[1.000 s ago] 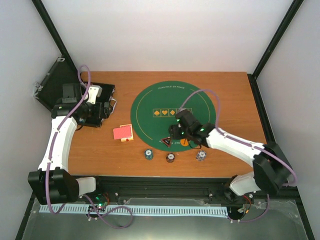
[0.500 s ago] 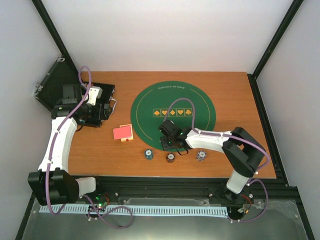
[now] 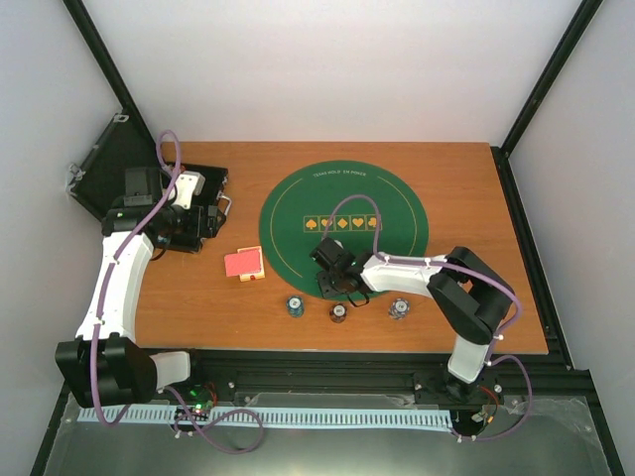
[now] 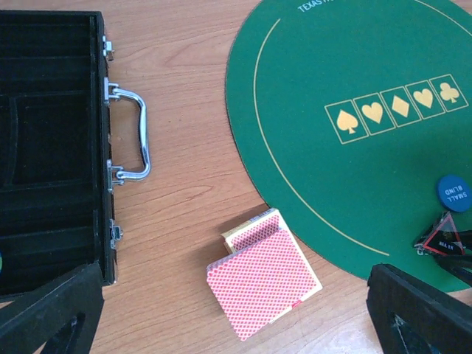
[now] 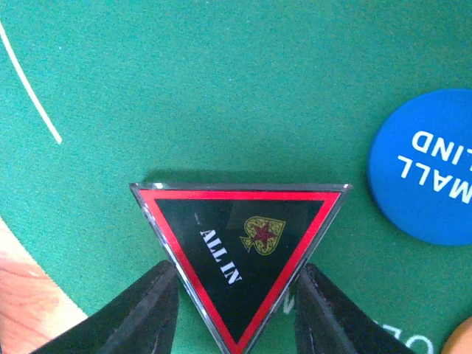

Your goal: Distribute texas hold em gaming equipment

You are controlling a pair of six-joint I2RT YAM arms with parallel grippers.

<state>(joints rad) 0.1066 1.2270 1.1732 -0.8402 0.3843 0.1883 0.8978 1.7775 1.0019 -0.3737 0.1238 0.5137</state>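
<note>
A dark triangular "ALL IN" marker (image 5: 240, 251) lies flat on the green mat (image 5: 184, 88). My right gripper (image 5: 234, 295) is shut on it, one finger (image 5: 140, 310) pressed against each sloped edge. A blue round marker (image 5: 428, 177) lies just to its right, and an orange one (image 5: 461, 339) shows at the corner. From above, the right gripper (image 3: 332, 283) sits at the mat's near edge. The red-backed cards (image 4: 262, 284) lie on the wood below my open left gripper (image 4: 236, 324), which hovers near the case. Three chip stacks (image 3: 295, 305) (image 3: 338, 312) (image 3: 399, 309) stand along the front.
The black hinged case (image 4: 51, 147) lies open at the left, its metal handle (image 4: 136, 133) facing the mat (image 3: 342, 213). Its lid (image 3: 109, 169) leans against the left wall. The right arm's elbow (image 3: 476, 297) rises over the front right of the table.
My right gripper has moved left along the mat's near edge and its jaws have narrowed onto the triangular marker. The left arm has not moved.
</note>
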